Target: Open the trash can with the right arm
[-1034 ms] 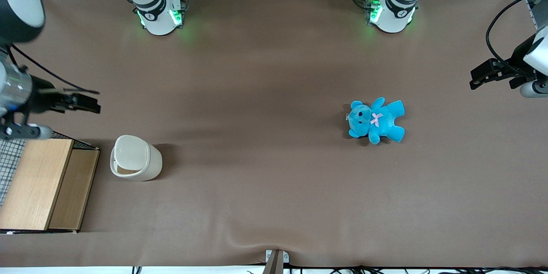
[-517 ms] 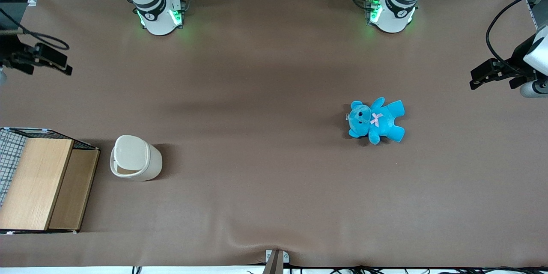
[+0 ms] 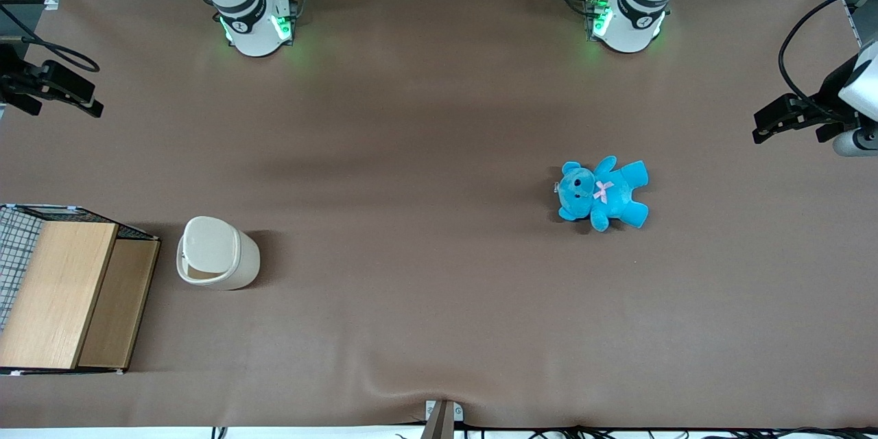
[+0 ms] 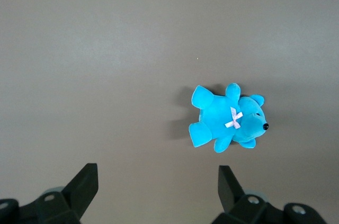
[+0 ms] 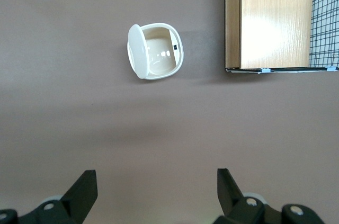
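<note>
Gripper [image 3: 86, 101] is hanging high at the working arm's end of the table, fingers [image 5: 79, 192] spread wide, holding nothing. Bin [image 3: 216, 262] is sitting well apart, nearer the front camera than the gripper, just beside the wooden box [image 3: 65, 291]. Lid [image 5: 136, 52] is tilted up, interior showing, so it looks already open. Bare table [image 3: 425, 302] is lying between; box edge is crowding one side of the bin.

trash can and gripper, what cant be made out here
- Trash can: its floor, front view, covered by the raised lid; the wrist view shows the inside bare.
- Gripper: open, far from the can; arm cut by the front view's edge.
- Box: contents, under its wooden top.
</note>
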`<state>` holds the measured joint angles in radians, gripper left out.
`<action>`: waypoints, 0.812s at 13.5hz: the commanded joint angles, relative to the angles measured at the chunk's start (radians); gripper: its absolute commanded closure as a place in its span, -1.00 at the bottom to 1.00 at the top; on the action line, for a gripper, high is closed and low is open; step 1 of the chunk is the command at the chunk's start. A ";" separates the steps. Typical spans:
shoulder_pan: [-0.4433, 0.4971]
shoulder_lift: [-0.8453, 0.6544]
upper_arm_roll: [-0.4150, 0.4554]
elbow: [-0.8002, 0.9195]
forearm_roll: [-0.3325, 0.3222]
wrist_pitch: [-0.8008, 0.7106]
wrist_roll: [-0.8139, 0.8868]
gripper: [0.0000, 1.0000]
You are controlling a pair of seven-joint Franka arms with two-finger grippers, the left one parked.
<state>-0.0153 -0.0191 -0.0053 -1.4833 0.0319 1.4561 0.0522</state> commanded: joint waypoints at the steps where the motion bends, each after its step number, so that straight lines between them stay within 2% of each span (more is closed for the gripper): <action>1: -0.015 0.010 -0.007 0.021 0.011 -0.002 -0.012 -1.00; 11: -0.014 0.010 -0.024 0.020 -0.017 -0.002 -0.058 -1.00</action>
<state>-0.0177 -0.0180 -0.0346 -1.4803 0.0302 1.4581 0.0107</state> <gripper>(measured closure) 0.000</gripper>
